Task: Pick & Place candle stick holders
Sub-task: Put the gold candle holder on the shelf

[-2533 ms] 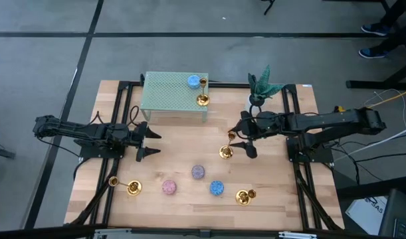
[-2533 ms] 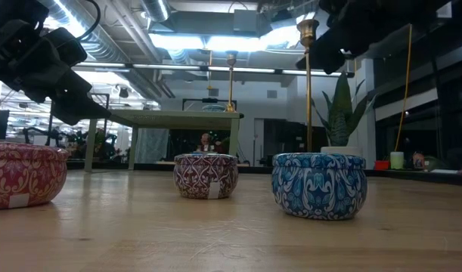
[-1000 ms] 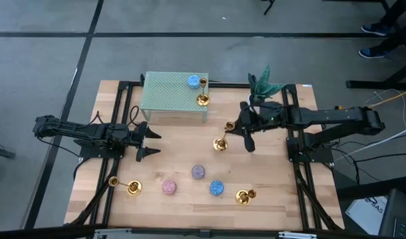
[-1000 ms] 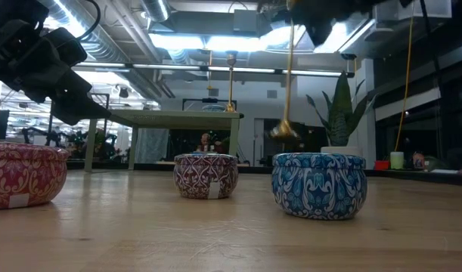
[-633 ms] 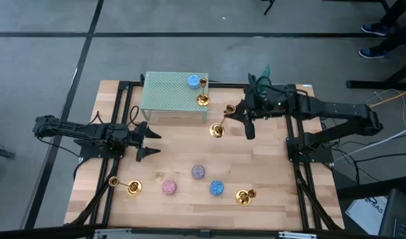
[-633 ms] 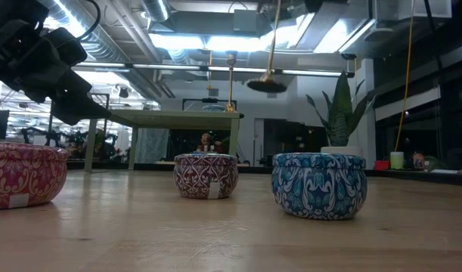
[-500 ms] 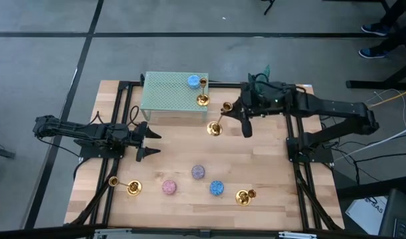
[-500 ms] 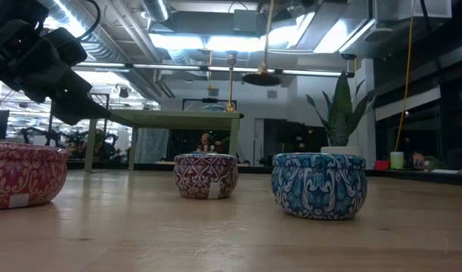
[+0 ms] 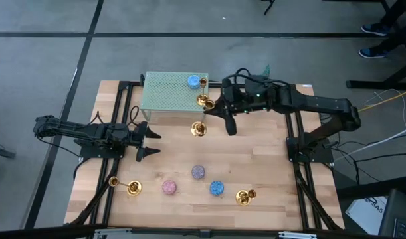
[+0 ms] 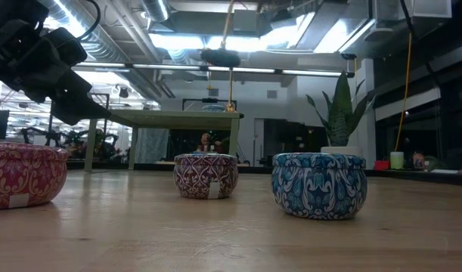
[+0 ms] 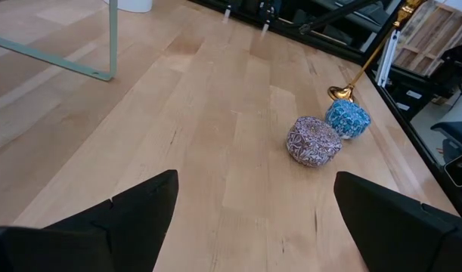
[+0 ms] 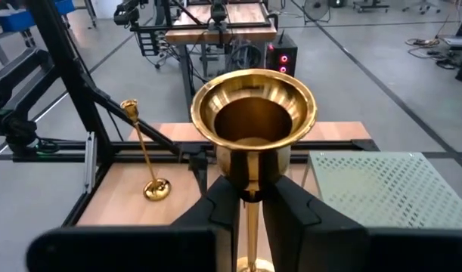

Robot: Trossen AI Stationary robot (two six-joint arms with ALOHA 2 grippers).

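My right gripper (image 9: 214,108) is shut on one gold candle stick holder (image 9: 199,129), which hangs high over the table just in front of the green mesh stand (image 9: 169,96); its base (image 10: 219,54) is well above the stand's top. A second holder (image 9: 203,99) stands on its base on that stand, beside a blue candle (image 9: 193,81). Two more stand on the table, near left (image 9: 133,188) and near right (image 9: 243,196). My left gripper (image 9: 147,142) waits open at the table's left, with nothing between its fingers (image 11: 140,215). My right gripper pinches the thin stem just under the cup top (image 12: 250,198) between its two fingers (image 12: 219,208). The fingers come from the table's right, lying across the stem. The holder is lifted clear, hanging a little tilted with its flared base lowest.
Three round candles sit on the near half of the table: purple-grey (image 9: 198,172), pink (image 9: 169,187) and blue (image 9: 217,188). A potted plant (image 9: 264,78) stands at the far right behind my right arm. Bare wood lies between the stand and the candles.
My right gripper has carried the candle stick holder up and toward the table's left and far edge, toward the green stand. The holder has swung as it went and now hangs with its base well above the stand's top.
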